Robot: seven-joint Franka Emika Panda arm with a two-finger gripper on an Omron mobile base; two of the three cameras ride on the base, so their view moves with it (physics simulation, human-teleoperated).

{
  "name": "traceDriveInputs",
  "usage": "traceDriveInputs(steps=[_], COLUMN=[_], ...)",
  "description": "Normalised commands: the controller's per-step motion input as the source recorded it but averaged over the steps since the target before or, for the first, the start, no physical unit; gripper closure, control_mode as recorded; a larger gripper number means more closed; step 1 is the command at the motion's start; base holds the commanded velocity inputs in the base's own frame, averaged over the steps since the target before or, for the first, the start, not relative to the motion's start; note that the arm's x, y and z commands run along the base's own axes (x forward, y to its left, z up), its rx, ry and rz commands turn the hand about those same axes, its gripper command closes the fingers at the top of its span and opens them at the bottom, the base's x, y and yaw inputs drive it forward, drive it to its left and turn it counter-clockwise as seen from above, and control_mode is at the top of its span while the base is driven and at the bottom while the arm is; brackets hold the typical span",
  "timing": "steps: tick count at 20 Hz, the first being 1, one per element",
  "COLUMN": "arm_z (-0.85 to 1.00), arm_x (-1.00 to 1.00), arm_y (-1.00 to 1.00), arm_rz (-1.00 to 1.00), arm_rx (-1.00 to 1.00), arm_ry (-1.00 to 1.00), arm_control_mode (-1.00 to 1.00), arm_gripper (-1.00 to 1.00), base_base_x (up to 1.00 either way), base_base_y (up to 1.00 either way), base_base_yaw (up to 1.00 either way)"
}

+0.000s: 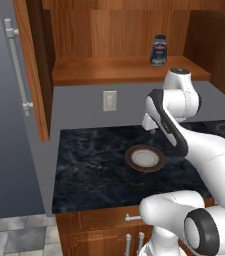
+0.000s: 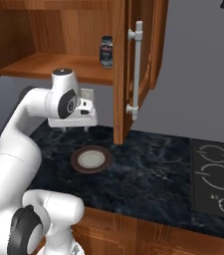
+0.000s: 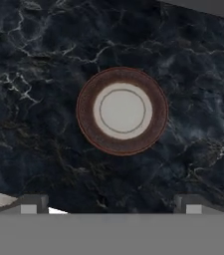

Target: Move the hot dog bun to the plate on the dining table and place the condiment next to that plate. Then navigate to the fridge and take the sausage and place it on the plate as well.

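While the arm hung over the black marbled counter (image 1: 89, 170) in the left base view, the condiment (image 1: 158, 50) was seen upright on the open wooden cabinet shelf (image 1: 109, 72), toward the shelf's right end and well above the pincer (image 1: 151, 131). A small dark brown dish (image 1: 144, 158) with a pale centre lay near the middle of the counter, just below the hand.

From the right base view, the condiment (image 2: 106, 51) was found toward the shelf's right end, just beside the open cabinet door (image 2: 128, 69). The pincer (image 2: 75, 127) was pointed down over the dish (image 2: 90, 159), with a cooktop (image 2: 215, 179) set into the counter's right end.

Through the hand view, the dish (image 3: 122, 111) was centred, and the fingertips (image 3: 30, 204) were spread wide apart with nothing between them.

Trouble was judged likely if the brown dish were mistaken for the plate, which it was not. A reach up to the jar could also be spoiled by the nearby door or shelf lip, and the bottle could be tipped by a glancing finger.
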Motion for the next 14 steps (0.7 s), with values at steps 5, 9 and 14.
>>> traceDriveInputs(steps=[5, 9, 14], arm_z=[0.58, 0.60, 0.59], arm_x=[-0.01, 0.00, 0.14], arm_y=[-0.05, -0.15, -0.17], arm_rz=[-0.11, -0.03, -0.03], arm_rx=[-0.05, 0.00, 0.01], arm_ry=[-0.43, -0.34, -0.22], arm_control_mode=[-1.00, -1.00, -1.00], arm_gripper=[-1.00, -1.00, -1.00], base_base_x=[0.00, 0.00, 0.00], base_base_y=[0.00, 0.00, 0.00], base_base_yaw=[0.00, 0.00, 0.00])
